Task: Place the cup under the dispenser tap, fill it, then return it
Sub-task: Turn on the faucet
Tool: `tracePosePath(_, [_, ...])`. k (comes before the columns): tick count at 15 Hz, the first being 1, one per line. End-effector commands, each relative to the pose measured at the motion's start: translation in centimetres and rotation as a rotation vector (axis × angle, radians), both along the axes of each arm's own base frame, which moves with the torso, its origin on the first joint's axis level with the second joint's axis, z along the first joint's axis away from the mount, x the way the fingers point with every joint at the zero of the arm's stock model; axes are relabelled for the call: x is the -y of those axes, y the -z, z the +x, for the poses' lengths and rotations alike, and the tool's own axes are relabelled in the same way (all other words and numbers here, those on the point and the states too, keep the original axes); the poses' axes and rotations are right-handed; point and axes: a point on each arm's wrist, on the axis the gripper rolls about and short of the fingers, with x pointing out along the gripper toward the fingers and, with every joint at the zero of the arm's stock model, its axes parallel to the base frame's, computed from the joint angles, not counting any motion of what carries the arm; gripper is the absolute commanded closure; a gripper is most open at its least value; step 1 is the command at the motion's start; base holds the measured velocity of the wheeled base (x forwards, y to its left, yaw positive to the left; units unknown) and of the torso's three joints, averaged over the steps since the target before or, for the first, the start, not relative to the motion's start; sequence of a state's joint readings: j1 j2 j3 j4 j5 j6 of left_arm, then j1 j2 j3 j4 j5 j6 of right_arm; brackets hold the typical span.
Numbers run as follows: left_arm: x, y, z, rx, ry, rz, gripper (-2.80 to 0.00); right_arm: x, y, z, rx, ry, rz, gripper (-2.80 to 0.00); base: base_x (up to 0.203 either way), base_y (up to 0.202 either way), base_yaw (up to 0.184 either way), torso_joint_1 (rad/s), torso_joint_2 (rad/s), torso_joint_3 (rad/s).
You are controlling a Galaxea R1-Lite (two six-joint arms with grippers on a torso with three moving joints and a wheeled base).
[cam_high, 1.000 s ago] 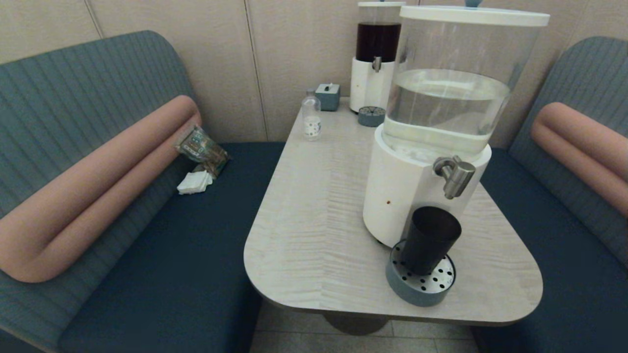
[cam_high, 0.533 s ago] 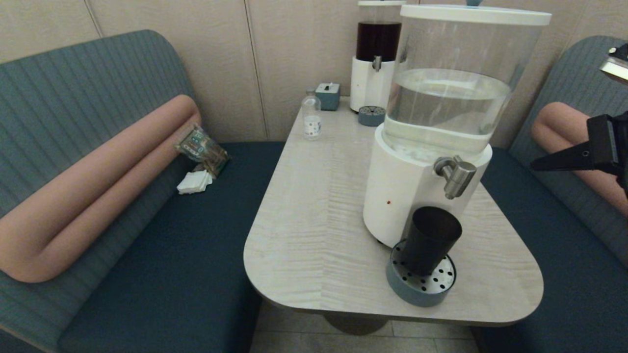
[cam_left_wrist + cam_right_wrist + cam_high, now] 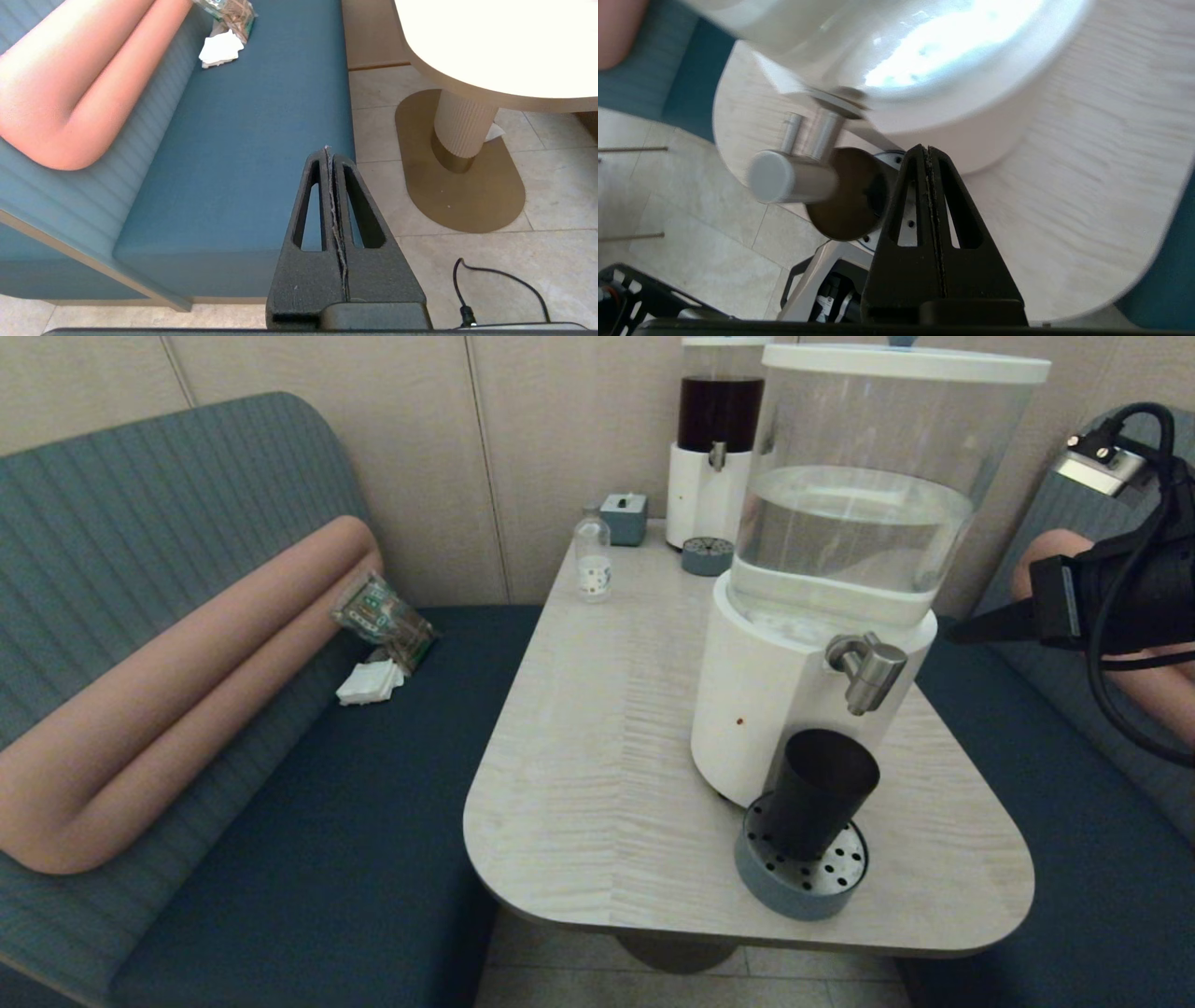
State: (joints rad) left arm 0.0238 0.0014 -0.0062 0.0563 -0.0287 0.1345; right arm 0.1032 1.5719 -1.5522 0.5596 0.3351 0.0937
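Observation:
The dark tapered cup (image 3: 817,791) stands on the round grey drip tray (image 3: 800,870), straight under the brushed-steel tap (image 3: 868,670) of the big white-based dispenser (image 3: 775,700). Its clear tank holds clear liquid. My right gripper (image 3: 954,637) hangs in the air to the right of the tap, fingers shut and empty, pointing at the dispenser. From the right wrist the shut gripper (image 3: 927,149) hovers off to the right of the cup (image 3: 847,196), higher than it, with the tap (image 3: 794,175) beside it. My left gripper (image 3: 327,150) is parked in front of the left bench's near end, shut.
A narrower dispenser (image 3: 714,439) with dark liquid, a small clear bottle (image 3: 592,555) and a teal box (image 3: 624,518) stand at the table's far end. Benches flank the table; a packet (image 3: 383,614) and napkins (image 3: 370,683) lie on the left one.
My right arm has come into the head view from the right edge and moved left, towards the tap. The cup and dispenser have stayed put.

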Motion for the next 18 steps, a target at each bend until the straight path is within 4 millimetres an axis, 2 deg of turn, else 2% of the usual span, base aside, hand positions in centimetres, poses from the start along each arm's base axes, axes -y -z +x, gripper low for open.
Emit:
tracePosePath(1, [0.0, 0.0, 0.0, -0.002, 0.000, 0.000, 0.00, -1.0, 0.0, 0.1, 0.004, -0.037, 0.001, 0.00, 0.000, 0.000, 0.000, 0.000, 0.00, 0.000])
tracePosePath(4, [0.0, 0.0, 0.0, -0.002, 0.000, 0.000, 0.00, -2.4, -0.4, 0.0, 0.028, -0.082, 0.001, 0.00, 0.000, 0.000, 0.000, 0.000, 0.00, 0.000])
tracePosePath(10, [0.0, 0.0, 0.0, -0.002, 0.000, 0.000, 0.00, -3.2, 0.2, 0.8, 0.006, -0.103, 0.000, 0.00, 0.000, 0.000, 0.000, 0.000, 0.00, 0.000])
tracePosePath(18, [0.0, 0.0, 0.0, -0.001, 0.000, 0.000, 0.00, -3.7, 0.2, 0.9, 0.020, -0.122, -0.002, 0.00, 0.000, 0.000, 0.000, 0.000, 0.00, 0.000])
